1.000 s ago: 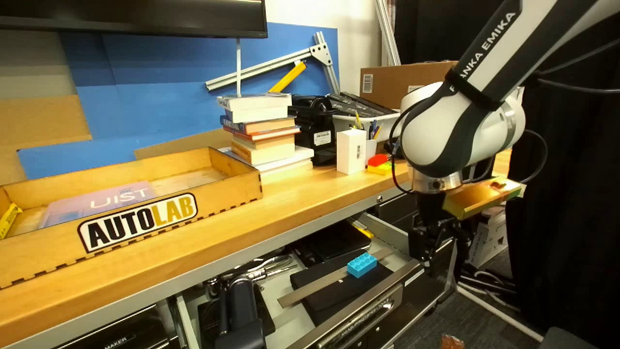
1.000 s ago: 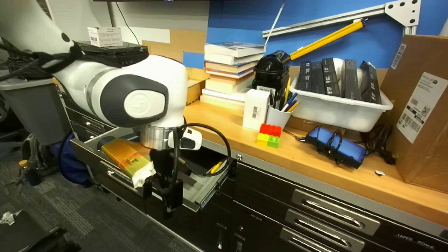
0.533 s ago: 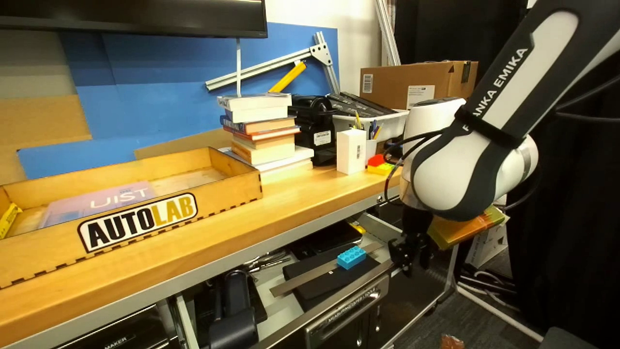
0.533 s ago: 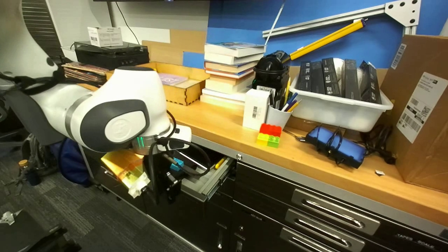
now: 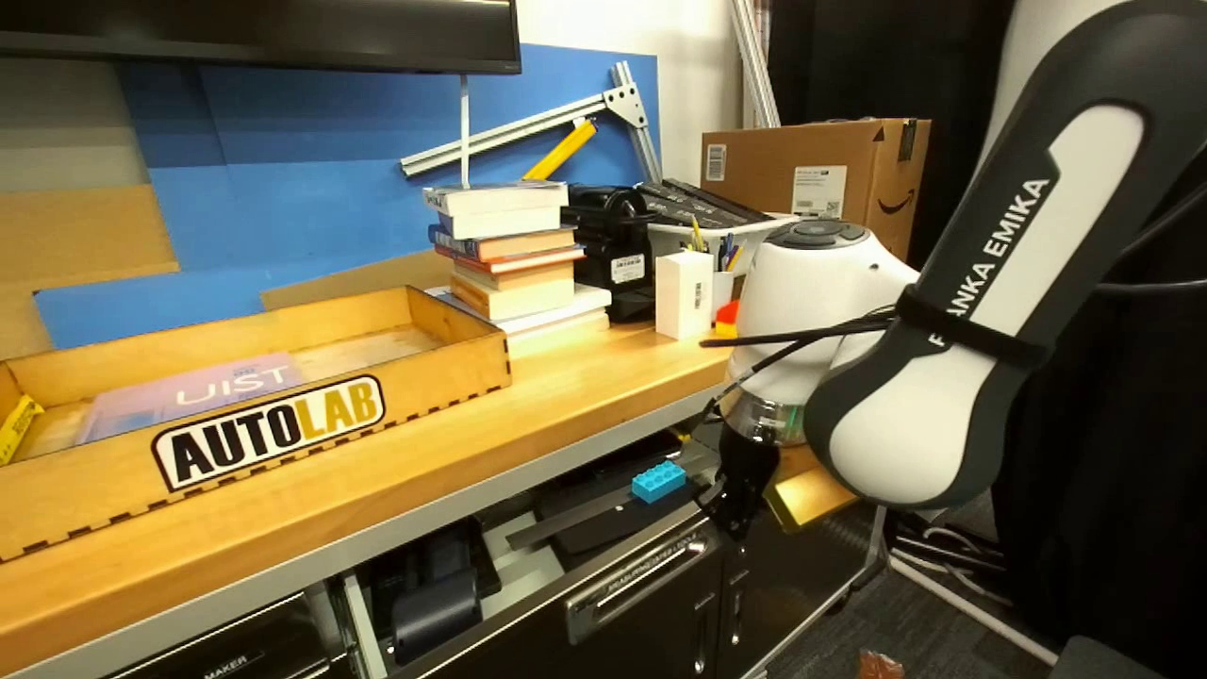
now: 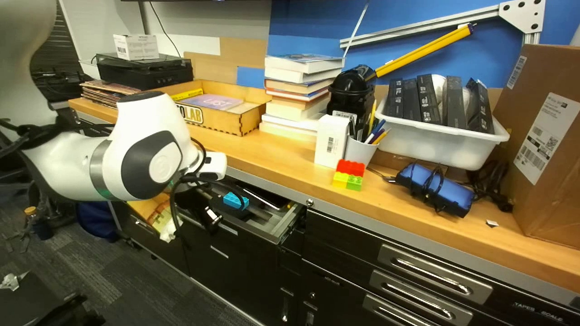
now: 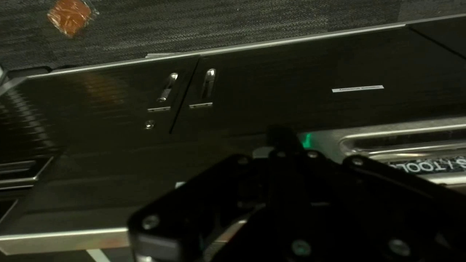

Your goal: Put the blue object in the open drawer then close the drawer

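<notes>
The blue object [image 5: 659, 481] is a small cyan block lying inside the drawer, on dark flat tools; it also shows in an exterior view [image 6: 235, 201]. Black-fronted with a silvery handle strip, the drawer [image 5: 586, 611] stands partly pulled out from under the worktop. My gripper [image 5: 734, 514] is at the outside of the drawer front, near one end and beside the handle, pointing down. In the wrist view the fingers of the gripper [image 7: 282, 140] come together with nothing seen between them, against the dark drawer front. Whether they touch it I cannot tell.
Above the drawer runs the wooden worktop [image 5: 566, 391], carrying an open wooden tray [image 5: 443, 372], stacked books [image 5: 514, 250], a white box [image 5: 684, 294] and red-yellow-green blocks [image 6: 348, 174]. Cabinet door handles [image 7: 208, 83] show below. An orange wrapper [image 7: 71, 16] lies on the floor.
The drawer has slid inward, carrying the blue object with it. My gripper has shut and moved along with the drawer front toward the cabinet.
</notes>
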You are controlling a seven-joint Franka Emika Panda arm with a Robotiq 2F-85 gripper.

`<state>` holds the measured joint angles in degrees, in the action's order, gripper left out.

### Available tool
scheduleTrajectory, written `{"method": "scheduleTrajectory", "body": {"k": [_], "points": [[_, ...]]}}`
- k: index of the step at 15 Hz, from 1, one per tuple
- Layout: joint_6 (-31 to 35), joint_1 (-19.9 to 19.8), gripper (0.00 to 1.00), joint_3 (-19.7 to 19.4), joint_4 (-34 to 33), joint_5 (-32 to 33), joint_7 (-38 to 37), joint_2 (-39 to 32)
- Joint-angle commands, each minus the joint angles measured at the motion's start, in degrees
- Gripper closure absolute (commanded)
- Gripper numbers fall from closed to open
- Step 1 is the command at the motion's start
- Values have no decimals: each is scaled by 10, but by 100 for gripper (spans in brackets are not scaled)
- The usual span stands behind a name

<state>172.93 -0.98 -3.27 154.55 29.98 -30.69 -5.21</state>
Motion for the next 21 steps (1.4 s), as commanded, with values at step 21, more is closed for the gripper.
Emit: {"method": "scheduleTrajectory", "body": {"k": [21], "points": [[-56,113,97,-21,-234,170,-259,-145]]}}
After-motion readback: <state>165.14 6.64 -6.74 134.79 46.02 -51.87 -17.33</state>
